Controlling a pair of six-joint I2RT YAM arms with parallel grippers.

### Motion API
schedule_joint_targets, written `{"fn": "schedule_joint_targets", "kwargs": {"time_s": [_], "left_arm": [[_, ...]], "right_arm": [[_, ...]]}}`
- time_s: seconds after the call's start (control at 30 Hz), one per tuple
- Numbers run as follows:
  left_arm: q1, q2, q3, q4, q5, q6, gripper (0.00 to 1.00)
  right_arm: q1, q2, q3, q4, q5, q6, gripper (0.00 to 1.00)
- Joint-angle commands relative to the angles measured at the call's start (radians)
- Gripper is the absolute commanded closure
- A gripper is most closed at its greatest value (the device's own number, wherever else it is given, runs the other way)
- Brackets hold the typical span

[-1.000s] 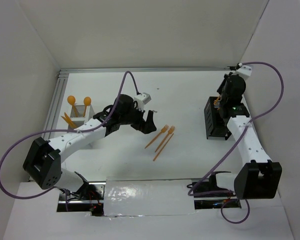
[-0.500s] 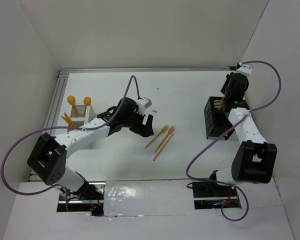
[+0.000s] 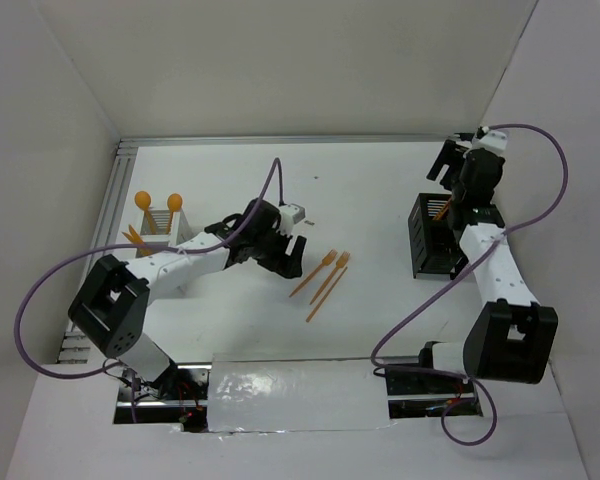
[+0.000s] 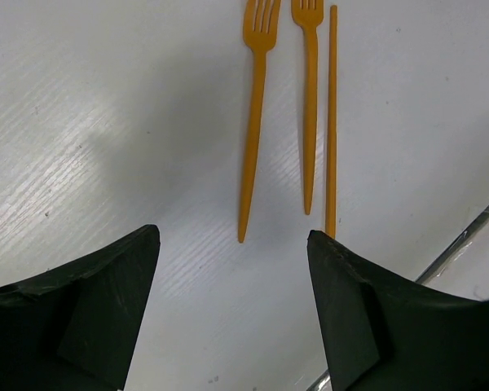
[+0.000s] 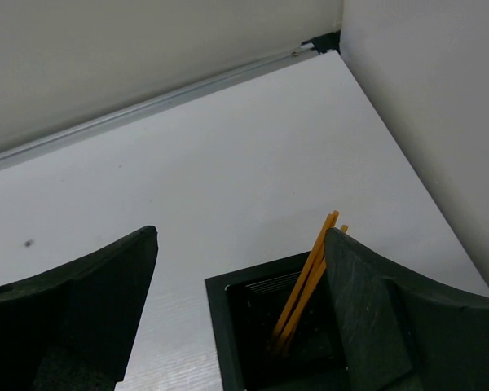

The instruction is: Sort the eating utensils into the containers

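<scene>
Two orange forks (image 3: 328,266) and a plain chopstick (image 3: 323,293) lie side by side mid-table. In the left wrist view the forks (image 4: 257,106) and the chopstick (image 4: 332,122) sit just beyond my left gripper (image 4: 232,236), which is open and empty; from above, that left gripper (image 3: 292,255) is just left of them. My right gripper (image 3: 448,172) hangs open over the black container (image 3: 428,245). In the right wrist view thin orange utensils (image 5: 306,285) lean inside the black container (image 5: 224,326), free of the open right gripper (image 5: 240,236). The white container (image 3: 160,228) holds two spoons (image 3: 174,201).
More orange pieces (image 3: 132,238) lean at the white container's left side. A metal rail (image 3: 108,215) runs along the table's left edge and back. White walls close in on three sides. A shiny strip (image 3: 290,390) covers the near edge between the arm bases.
My right gripper has opened above the black container, leaving the orange utensil inside. My left gripper has shifted slightly down and nearer the forks.
</scene>
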Motion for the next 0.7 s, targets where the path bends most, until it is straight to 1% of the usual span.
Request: {"fn": "schedule_joint_targets", "kwargs": {"time_s": [0.0,0.07,0.1,0.13,0.17,0.23,0.27,0.37,0.5,0.57,0.67], "left_arm": [[-0.022,0.027,0.049,-0.01,0.0,0.053,0.15],[-0.031,0.053,0.05,-0.007,-0.029,0.054,0.17],[-0.057,0.09,0.071,-0.016,-0.04,0.062,0.17],[-0.072,0.113,0.081,-0.039,-0.054,0.062,0.2],[-0.084,0.136,0.095,-0.05,-0.083,0.062,0.2],[-0.106,0.182,0.127,-0.067,-0.136,0.065,0.24],[-0.114,0.191,0.131,-0.066,-0.152,0.065,0.26],[-0.12,0.231,0.154,-0.07,-0.175,0.073,0.29],[-0.129,0.279,0.196,-0.084,-0.215,0.082,0.31],[-0.144,0.311,0.216,-0.086,-0.267,0.1,0.32],[-0.174,0.346,0.242,-0.083,-0.285,0.123,0.35]], "right_arm": [[-0.004,-0.105,0.04,-0.052,-0.088,0.047,0.1],[-0.004,-0.154,0.031,-0.063,-0.153,0.064,0.1],[-0.003,-0.174,0.015,-0.072,-0.153,0.069,0.09],[-0.001,-0.187,0.005,-0.072,-0.162,0.086,0.09],[-0.007,-0.216,-0.004,-0.081,-0.174,0.09,0.08],[0.0,-0.25,-0.018,-0.102,-0.175,0.098,0.08],[0.0,-0.25,-0.03,-0.103,-0.175,0.099,0.08],[-0.003,-0.279,-0.039,-0.126,-0.175,0.127,0.08],[-0.001,-0.303,-0.058,-0.136,-0.239,0.149,0.08],[0.0,-0.313,-0.068,-0.136,-0.259,0.158,0.08],[0.003,-0.328,-0.079,-0.159,-0.27,0.165,0.08]]}}
